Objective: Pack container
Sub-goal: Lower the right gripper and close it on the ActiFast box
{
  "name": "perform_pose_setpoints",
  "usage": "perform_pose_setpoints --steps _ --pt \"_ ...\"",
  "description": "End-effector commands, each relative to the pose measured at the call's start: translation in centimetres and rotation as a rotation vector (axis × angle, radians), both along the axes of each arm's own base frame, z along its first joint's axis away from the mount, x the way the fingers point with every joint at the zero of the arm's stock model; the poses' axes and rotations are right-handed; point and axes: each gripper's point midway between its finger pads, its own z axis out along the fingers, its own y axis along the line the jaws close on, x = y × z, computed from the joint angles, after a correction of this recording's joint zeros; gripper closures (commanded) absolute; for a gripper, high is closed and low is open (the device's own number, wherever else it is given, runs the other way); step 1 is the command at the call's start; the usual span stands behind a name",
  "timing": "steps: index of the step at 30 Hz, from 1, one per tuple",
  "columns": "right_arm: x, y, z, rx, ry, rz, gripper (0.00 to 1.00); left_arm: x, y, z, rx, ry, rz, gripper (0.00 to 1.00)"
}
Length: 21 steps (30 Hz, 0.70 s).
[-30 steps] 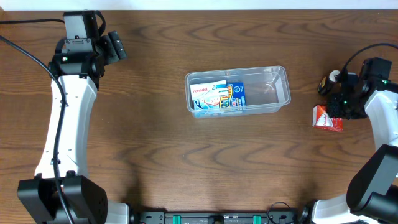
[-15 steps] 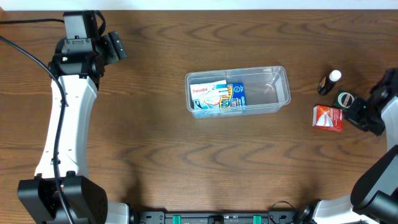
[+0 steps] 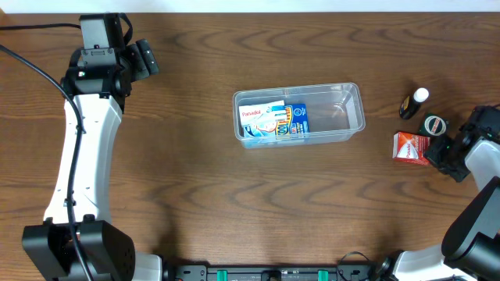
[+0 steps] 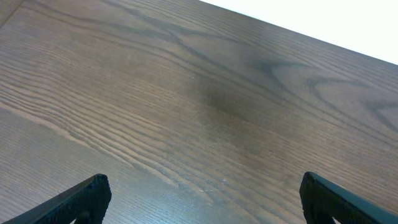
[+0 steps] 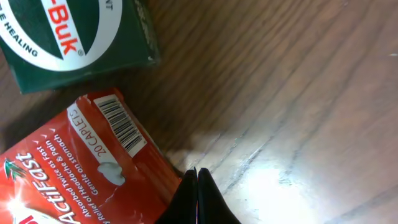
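Observation:
The clear container [image 3: 348, 97] sits mid-table with a blue and white Panadol box [image 3: 271, 121] in its left half. A red box [image 3: 411, 147] lies to its right, also in the right wrist view [image 5: 81, 168]. My right gripper [image 5: 197, 180] is shut and empty, its tips low on the table against the red box's right edge; in the overhead view it is at the far right [image 3: 441, 152]. My left gripper [image 4: 202, 196] is open and empty over bare wood at the far left [image 3: 144, 58].
A small dark bottle with a white cap [image 3: 414, 101] and a dark green box [image 3: 433, 124] stand just behind the red box. The box's green packaging [image 5: 68, 37] shows in the right wrist view.
My right gripper swung from over the bottle and green box down to the right side of the red box, uncovering the bottle and green box. The left arm has not moved.

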Motion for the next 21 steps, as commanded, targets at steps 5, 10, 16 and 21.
perform_pose_setpoints --steps 5,10,16,21 --pt "0.0 1.3 -0.4 0.066 -0.012 0.046 0.99 0.0 0.2 1.3 -0.008 -0.033 0.016 0.02" --pt "-0.8 1.9 -0.6 0.09 0.02 0.068 0.99 0.0 0.2 1.3 -0.008 -0.033 0.016 0.02" --pt "-2.4 3.3 -0.9 0.15 0.082 0.073 0.99 0.0 0.2 1.3 -0.008 -0.033 0.016 0.02" --pt "-2.3 4.1 -0.9 0.177 0.076 0.162 0.99 0.0 0.2 1.3 -0.008 -0.033 0.016 0.02"
